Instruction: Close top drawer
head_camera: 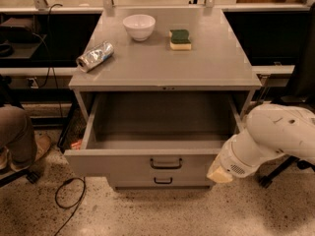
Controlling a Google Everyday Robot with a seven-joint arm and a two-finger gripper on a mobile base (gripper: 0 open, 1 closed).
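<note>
The top drawer [123, 163] is a deep grey metal tray, pulled well out of the grey cabinet [162, 70] and empty inside. Its broad front panel carries a small black bar handle [166, 163]. My white arm [275, 136] comes in from the right. My gripper [220, 173] is at its cream-coloured end, right against the right end of the drawer's front panel. A lower drawer front with its own black handle [163, 181] shows just beneath.
On the cabinet top lie a white bowl [139, 26], a green-and-yellow sponge [180, 39] and a silver can on its side. A person's leg and shoe [19, 136] are at the left. A black cable [69, 195] loops on the speckled floor. A chair base [280, 173] stands at the right.
</note>
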